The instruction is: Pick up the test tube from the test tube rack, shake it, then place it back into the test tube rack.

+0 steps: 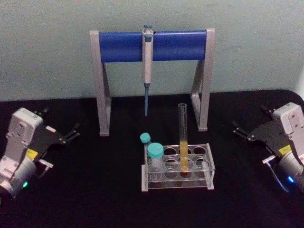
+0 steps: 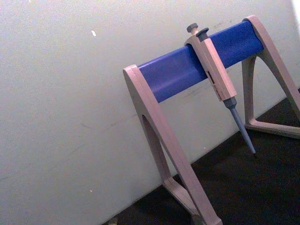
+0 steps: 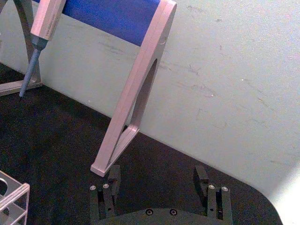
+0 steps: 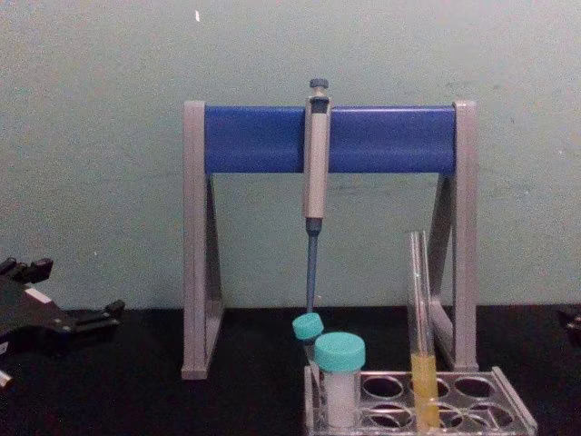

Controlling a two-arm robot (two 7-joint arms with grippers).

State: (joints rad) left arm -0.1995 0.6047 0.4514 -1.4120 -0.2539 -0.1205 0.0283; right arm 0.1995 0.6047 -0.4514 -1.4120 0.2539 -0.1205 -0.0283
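While the long clear glass test tube [image 1: 183, 135], yellow-orange liquid in its lower part, stands upright in the low clear plastic test tube rack [image 1: 176, 184] on the black bench [image 1: 95, 190], the left pincer [image 1: 59, 121] and right pincer [image 1: 250, 119] rest at either side, well apart from the rack, both released.

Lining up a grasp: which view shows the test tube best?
Head view: the test tube stands full-length in the test tube rack. Chest view gives its side, low in frame. The wrist views face the stand.
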